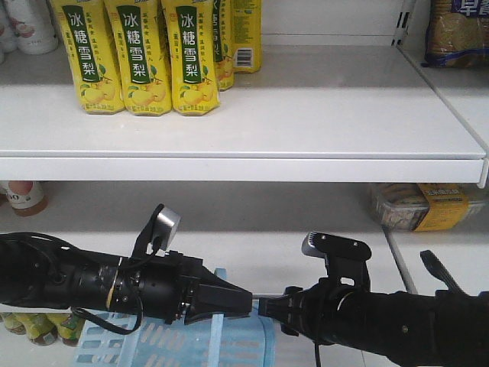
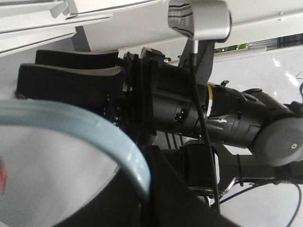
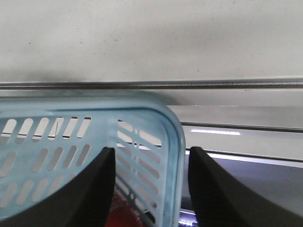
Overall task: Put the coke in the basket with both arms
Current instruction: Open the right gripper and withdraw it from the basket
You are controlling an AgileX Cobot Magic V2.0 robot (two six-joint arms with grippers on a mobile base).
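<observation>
The white shelf [image 1: 244, 145] carries yellow pear-drink bottles [image 1: 141, 57]. Below, the light blue basket [image 1: 168, 340] sits between both arms. The right gripper [image 3: 150, 189] has its jaws apart, straddling the basket's corner; the left gripper's [image 1: 248, 302] jaws are closed. Red, probably the coke [image 3: 124, 218], shows inside the basket.

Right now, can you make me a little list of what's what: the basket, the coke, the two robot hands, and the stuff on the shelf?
basket: light blue basket, low between both arms
coke: something red shows through the basket slots; too little shows to be sure it is the coke
left gripper: left gripper points at the right one, over the basket; jaws closed
right gripper: right gripper open, astride the basket's corner
shelf: yellow pear-drink bottles standing upright in a row
</observation>
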